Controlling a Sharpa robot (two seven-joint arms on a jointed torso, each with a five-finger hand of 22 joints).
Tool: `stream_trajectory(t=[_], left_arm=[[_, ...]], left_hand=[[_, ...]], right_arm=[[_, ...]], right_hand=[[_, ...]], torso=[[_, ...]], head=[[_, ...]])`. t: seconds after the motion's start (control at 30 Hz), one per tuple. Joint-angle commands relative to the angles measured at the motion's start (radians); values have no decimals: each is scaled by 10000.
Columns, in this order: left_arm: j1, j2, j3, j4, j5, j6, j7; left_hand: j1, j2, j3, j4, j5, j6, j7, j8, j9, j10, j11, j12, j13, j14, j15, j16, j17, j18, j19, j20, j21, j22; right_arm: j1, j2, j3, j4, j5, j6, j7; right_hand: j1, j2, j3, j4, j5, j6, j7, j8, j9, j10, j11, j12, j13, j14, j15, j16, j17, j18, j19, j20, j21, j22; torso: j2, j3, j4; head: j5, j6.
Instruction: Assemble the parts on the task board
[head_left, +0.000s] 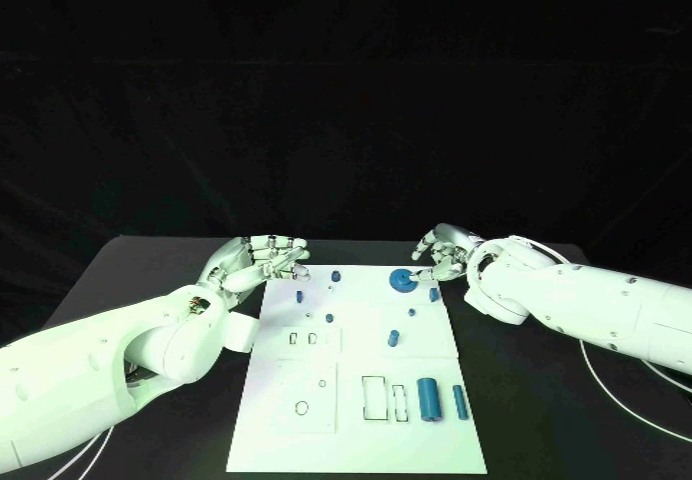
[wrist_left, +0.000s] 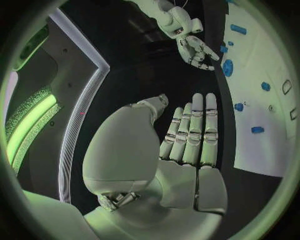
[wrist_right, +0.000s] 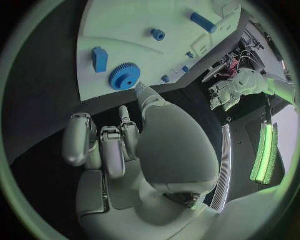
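The white task board (head_left: 346, 400) lies in the middle of the black table. A blue gear (head_left: 400, 280) sits near its far right corner, also seen in the right wrist view (wrist_right: 125, 76). My right hand (head_left: 444, 255) hovers just behind the gear with its fingers loosely bent and apart, holding nothing; its thumb (wrist_right: 142, 92) reaches to the gear's rim. My left hand (head_left: 267, 260) is at the board's far left corner, and its fingers (wrist_left: 194, 130) are stretched out straight with nothing in them. Two blue cylinders (head_left: 428, 398) lie near the board's right edge.
Several small blue parts are scattered over the far half of the board, among them a peg (head_left: 335, 273) and a block (head_left: 392, 338). Outlined slots (head_left: 375, 397) mark the near half. White cables (head_left: 635, 385) run over the table at the right.
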Motion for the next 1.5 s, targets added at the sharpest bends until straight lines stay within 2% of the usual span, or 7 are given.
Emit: stream_trajectory(t=[0.03,0.13,0.47,0.8,1.03,1.3,1.5], left_arm=[[11,22,5,8,45,197,90],[11,23,5,4,45,200,86],[11,35,5,0,42,216,74],[11,60,5,-23,38,243,64],[11,52,5,-27,35,243,51],[11,56,5,-35,32,261,38],[11,55,5,-49,32,267,32]], left_hand=[[-118,-9,-13,40,-37,-36,362,-40,10,31,65,-47,16,-14,23,58,11,116,-9,19,38,1],[-118,-9,-13,40,-37,-36,362,-40,10,31,65,-47,16,-14,23,58,11,116,-9,19,38,1],[-118,-9,-13,40,-37,-36,362,-40,10,31,65,-47,16,-14,23,58,11,116,-9,19,38,1],[-118,-9,-13,40,-37,-36,362,-40,10,31,65,-47,16,-14,23,58,11,116,-9,19,38,1],[-118,-9,-13,40,-37,-36,362,-40,10,31,65,-47,16,-14,23,58,11,116,-9,19,38,1],[-118,-9,-13,40,-37,-36,362,-40,10,31,65,-47,16,-14,23,58,11,116,-9,19,38,1],[-114,10,-15,38,-36,-36,358,-42,21,50,62,-76,21,-30,21,64,56,119,-16,21,47,-3]], right_arm=[[-39,111,0,-84,-186,178,32],[-59,186,-2,-130,-226,201,29],[-99,428,-6,-412,-318,296,-64],[-141,628,-15,-558,-336,365,-37],[-205,700,-34,-678,-339,534,-74],[-243,739,-51,-770,-343,556,-48],[-254,737,-56,-826,-359,573,-50]], right_hand=[[79,5,-4,84,8,-84,23,19,10,101,-15,69,627,903,64,52,1967,-97,76,10,62,63],[76,9,-17,103,8,-92,27,20,10,121,-11,96,662,907,68,60,1987,-103,89,14,84,92],[74,28,-37,145,10,-101,33,27,11,147,-3,136,715,923,77,87,2063,-154,216,22,259,331],[79,54,-40,176,13,-103,37,34,12,142,2,142,722,925,84,91,2072,-160,233,29,288,369],[95,84,-29,194,16,-99,39,43,14,144,5,152,737,928,88,99,2091,-160,234,33,297,381],[161,137,19,202,20,-72,38,68,21,155,5,177,773,932,92,106,2110,-169,253,40,336,436],[203,164,55,199,20,-43,35,90,27,173,3,199,805,936,92,114,2130,-179,278,42,377,493]], torso=[[20,11,15],[43,16,28],[37,35,-2],[33,17,44],[35,15,1],[36,16,30],[31,16,27]], head=[[10,-20],[-9,7],[20,-4],[1,-3],[21,-11],[20,-34],[28,-46]])
